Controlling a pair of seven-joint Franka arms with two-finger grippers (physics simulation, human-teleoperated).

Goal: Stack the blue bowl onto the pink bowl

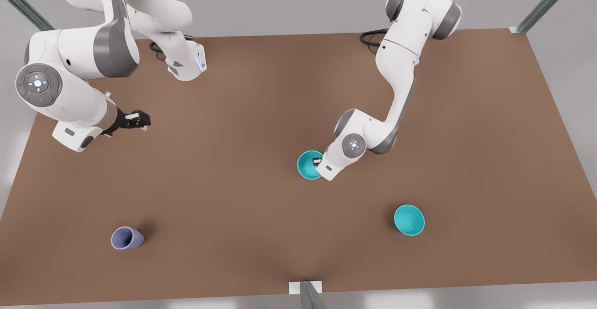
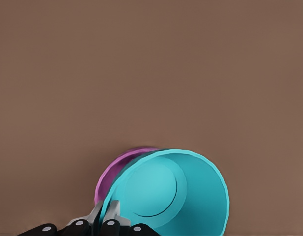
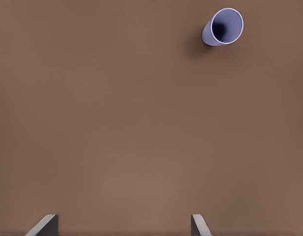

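Note:
The blue bowl [image 1: 308, 164] [image 2: 173, 194] is near the table's middle, and my left gripper [image 1: 318, 162] [image 2: 106, 212] is shut on its rim. In the left wrist view the pink bowl [image 2: 116, 171] lies directly beneath it, with just a crescent of its rim peeking out on one side. I cannot tell whether the two bowls touch. My right gripper [image 1: 136, 120] [image 3: 123, 227] waits open at the front view's left, above bare table, holding nothing.
A second teal bowl [image 1: 409, 220] stands toward the front view's lower right. A lavender cup [image 1: 126, 238] [image 3: 223, 26] stands upright at the lower left. The brown table [image 1: 233, 183] is bare between them.

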